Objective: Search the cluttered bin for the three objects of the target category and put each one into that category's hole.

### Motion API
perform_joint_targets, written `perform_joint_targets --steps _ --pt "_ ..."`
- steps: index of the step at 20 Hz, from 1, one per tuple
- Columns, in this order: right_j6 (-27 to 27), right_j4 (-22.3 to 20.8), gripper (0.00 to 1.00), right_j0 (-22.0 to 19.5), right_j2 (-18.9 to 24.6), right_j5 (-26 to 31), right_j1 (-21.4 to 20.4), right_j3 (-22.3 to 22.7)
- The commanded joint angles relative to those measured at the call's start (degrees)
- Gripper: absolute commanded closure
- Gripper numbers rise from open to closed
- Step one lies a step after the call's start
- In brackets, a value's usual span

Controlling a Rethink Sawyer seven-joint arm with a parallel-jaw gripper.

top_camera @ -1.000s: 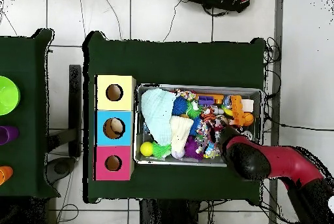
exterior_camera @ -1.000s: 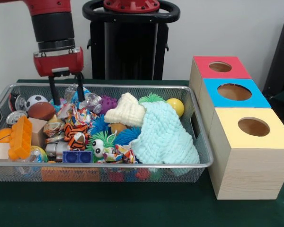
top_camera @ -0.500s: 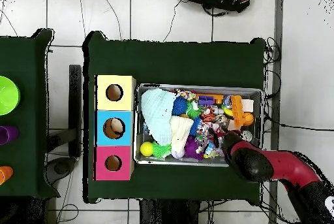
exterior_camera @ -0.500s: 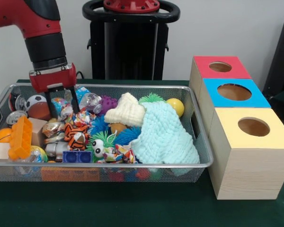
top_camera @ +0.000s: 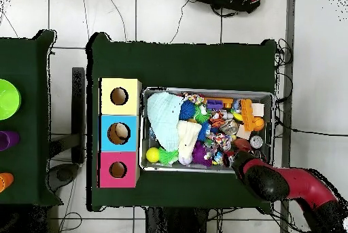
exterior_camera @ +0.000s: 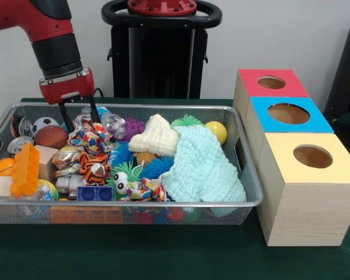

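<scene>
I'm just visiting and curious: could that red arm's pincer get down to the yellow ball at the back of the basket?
Probably yes. The yellow ball lies uncovered on top, beside the light blue cloth, with open space above it. The pincer is at the basket's other end, so it would have to travel across.

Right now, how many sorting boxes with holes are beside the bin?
3, in a row beside the bin: yellow-topped box nearest the camera, blue-topped box in the middle, red-topped box farthest. None looks hidden.

I can't make out any writing from here. No label, brand or number shows on anything.
</scene>
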Motion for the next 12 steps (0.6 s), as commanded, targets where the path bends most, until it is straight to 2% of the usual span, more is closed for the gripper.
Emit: perform_joint_targets --steps 1,5,12 --pt "-18.19 0.3 0.0 -0.67 6.72 10.37 -3.77 4.38" --pt "-16.44 1.79 0.0 -0.22 8.53 11.93 -5.44 5.26" --pt "-14.77 0.77 0.0 -0.28 9.37 11.85 -4.64 5.27"
